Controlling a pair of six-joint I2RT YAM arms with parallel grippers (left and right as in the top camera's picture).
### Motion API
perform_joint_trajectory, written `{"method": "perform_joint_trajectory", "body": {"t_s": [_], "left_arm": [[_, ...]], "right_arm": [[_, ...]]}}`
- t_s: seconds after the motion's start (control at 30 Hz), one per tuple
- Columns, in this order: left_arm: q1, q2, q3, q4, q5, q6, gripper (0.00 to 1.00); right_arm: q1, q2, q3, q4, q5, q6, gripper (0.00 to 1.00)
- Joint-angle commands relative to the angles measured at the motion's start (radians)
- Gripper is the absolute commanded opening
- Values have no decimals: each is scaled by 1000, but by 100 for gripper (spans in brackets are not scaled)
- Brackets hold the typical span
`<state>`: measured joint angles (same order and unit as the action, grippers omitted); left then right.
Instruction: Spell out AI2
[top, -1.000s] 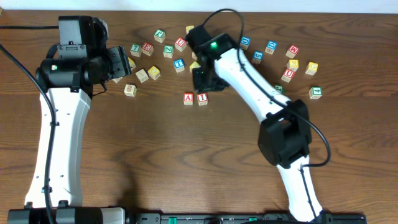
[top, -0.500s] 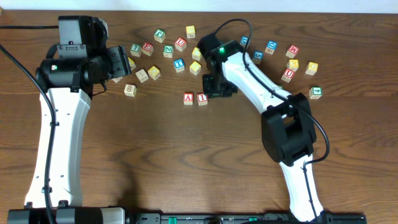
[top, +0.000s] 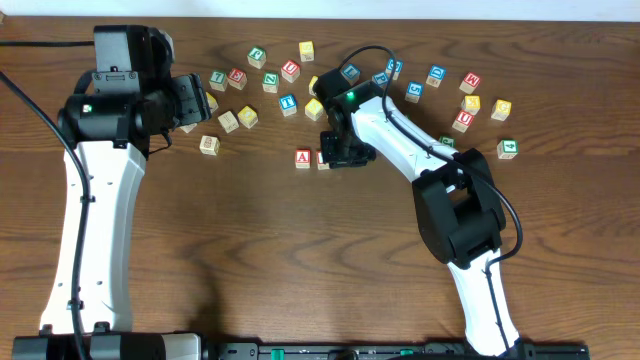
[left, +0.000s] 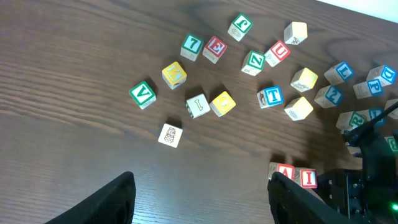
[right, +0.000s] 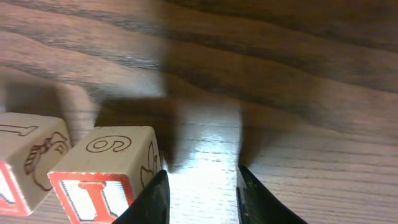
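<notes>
Starting on the left: our left gripper (left: 202, 190) is spread wide with nothing in it, hanging over bare table (left: 62, 56), well apart from the word. The loose pile of blocks (left: 211, 102) is out ahead of it.

Moving right, the A block (top: 303, 158) and the I block (top: 323, 158) sit around the middle of the table, side by side but not quite touching, with A on the left. They're cubes, so neither has a real long axis. The pair makes a short row running left-right across the overhead view, red letters facing up and reading the right way up from there. Both are pale wood with a red border round the letter. From the right wrist we can see the I block also has an outlined 6 or 9 on a neighbouring face and a line drawing on another.

The right gripper (right: 202, 196) is just right of the I block. Its near finger (right: 152, 205) is right beside the block's edge, and we can't tell if it's actually touching. The jaws are a narrow gap apart with only table between them, so it's holding nothing.
</notes>
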<state>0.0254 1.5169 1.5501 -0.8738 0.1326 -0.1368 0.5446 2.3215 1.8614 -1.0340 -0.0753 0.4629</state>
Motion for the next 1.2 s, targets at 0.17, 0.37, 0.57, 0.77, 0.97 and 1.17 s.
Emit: {"method": "perform_joint_trajectory", "body": {"t_s": [0.17,0.37,0.57,0.77,0.97,1.17], "left_arm": [[2,6,9,0,6,2,67],[2,6,9,0,6,2,68],[2,6,9,0,6,2,68],[2,8,9,0,6,2,67],[2,27,9,0,6,3,67],[42,31,9,13,-67,3,67]], "right_arm": [[18,5,-6,25,-40,16,31],[32,5,-6,48,-40,31,33],[34,5,-6,54,-39,38,33],[24,-5,18,34,-23,25,31],[1,-48,78,-5,-7,-54,35],[40,-44,86,144,-119,-53,31]]}}
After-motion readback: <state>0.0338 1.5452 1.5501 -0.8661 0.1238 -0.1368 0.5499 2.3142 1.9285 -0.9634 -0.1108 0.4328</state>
